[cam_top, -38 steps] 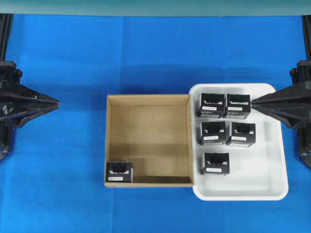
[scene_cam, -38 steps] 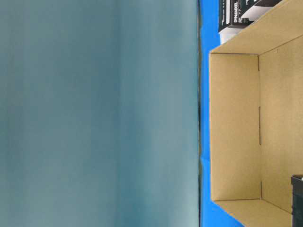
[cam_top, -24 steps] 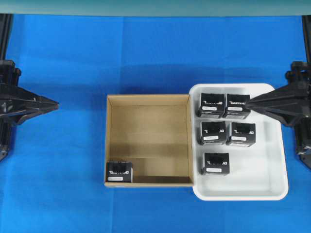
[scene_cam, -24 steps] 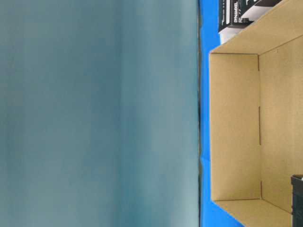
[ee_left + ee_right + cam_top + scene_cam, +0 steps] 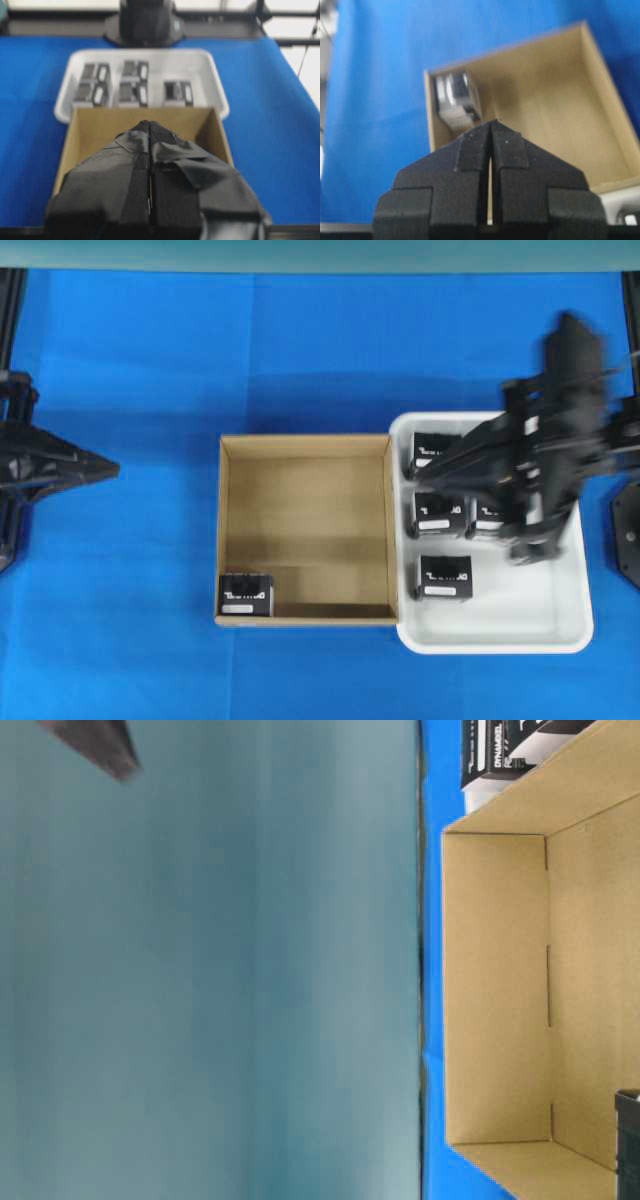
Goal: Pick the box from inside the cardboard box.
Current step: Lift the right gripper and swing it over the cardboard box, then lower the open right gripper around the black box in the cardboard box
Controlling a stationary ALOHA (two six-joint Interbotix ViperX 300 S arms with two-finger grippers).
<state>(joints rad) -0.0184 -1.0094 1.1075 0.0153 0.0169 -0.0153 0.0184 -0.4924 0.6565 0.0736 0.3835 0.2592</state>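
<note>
The cardboard box (image 5: 310, 510) sits mid-table with low tan walls. One black box (image 5: 246, 594) with a white label stands in its near-left corner. My right gripper (image 5: 415, 473) is shut and empty, blurred, hanging over the white tray and pointing left at the carton. In the right wrist view its tips (image 5: 491, 122) sit just short of the black box (image 5: 456, 100) inside the carton (image 5: 545, 110). My left gripper (image 5: 115, 470) is shut and empty, well left of the carton. In the left wrist view its tips (image 5: 150, 124) hide the carton's near part (image 5: 67, 150), and the box does not show.
A white tray (image 5: 500, 640) touches the carton's right side and holds several more black boxes, such as one at its front (image 5: 446, 576). Blue cloth covers the table. The table-level view shows the carton's inner wall (image 5: 500, 990) and a blurred dark arm part (image 5: 95, 745).
My right arm has swung left from the table's right edge and now hangs over the tray, facing the carton. The left arm has barely shifted. No box has moved.
</note>
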